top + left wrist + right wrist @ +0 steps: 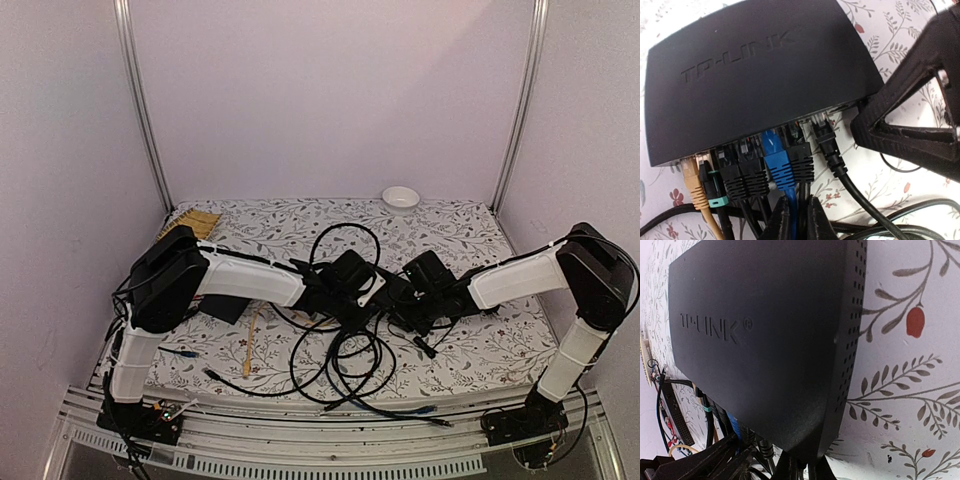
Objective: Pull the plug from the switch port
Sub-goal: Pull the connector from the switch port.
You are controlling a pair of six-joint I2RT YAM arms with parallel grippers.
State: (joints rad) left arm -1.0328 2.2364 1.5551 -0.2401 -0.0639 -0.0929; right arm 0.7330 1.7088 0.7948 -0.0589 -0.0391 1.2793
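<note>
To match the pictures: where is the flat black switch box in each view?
Top external: flat black switch box, mid-table, largely hidden.
Left wrist: upper centre, sockets downward.
Right wrist: fills left and centre.
Shared landmark: raised TP-LINK lettering, both wrist views.

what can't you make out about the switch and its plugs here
- Left wrist: whether the left gripper really clamps the cable of the blue plug; the bottom edge cuts the gripper off.
- Right wrist: the sockets of the switch, hidden behind its own casing; the hold of the right gripper, cut off at the bottom edge.
- Top external: the individual plugs, too small and covered by both grippers and tangled cables.
</note>
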